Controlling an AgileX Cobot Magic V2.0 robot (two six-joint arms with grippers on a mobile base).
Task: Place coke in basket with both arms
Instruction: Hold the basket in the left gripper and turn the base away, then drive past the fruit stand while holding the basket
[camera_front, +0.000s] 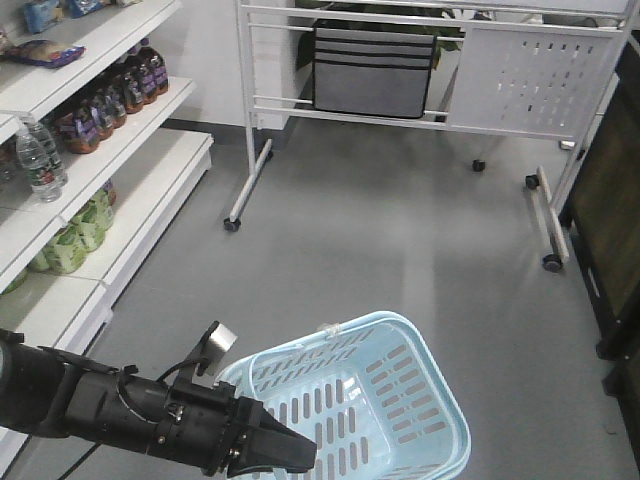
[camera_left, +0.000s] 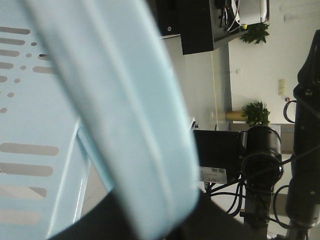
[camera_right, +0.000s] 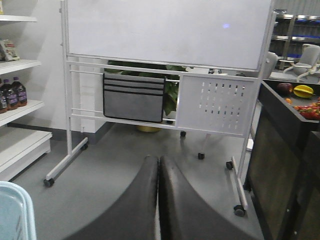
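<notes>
The coke is out of view in every frame. The light blue basket (camera_front: 455, 415) hangs low in the front view, tilted, with its inside bare. My left gripper (camera_front: 295, 455) reaches in from the lower left and is shut on the basket's near rim. In the left wrist view a broad blurred band of the basket (camera_left: 125, 125) fills the frame and runs down between the dark jaws. My right gripper (camera_right: 159, 162) is shut with its two black fingers pressed together and nothing between them, held above the grey floor. A corner of the basket (camera_right: 15, 210) shows at its lower left.
White shelves (camera_front: 150, 195) line the left side, holding dark bottles (camera_front: 110, 100), a water bottle (camera_front: 40, 160) and green packs (camera_front: 75, 235). A wheeled whiteboard stand (camera_front: 420, 110) crosses the back. A dark counter (camera_front: 610, 200) with fruit (camera_right: 302, 92) stands on the right.
</notes>
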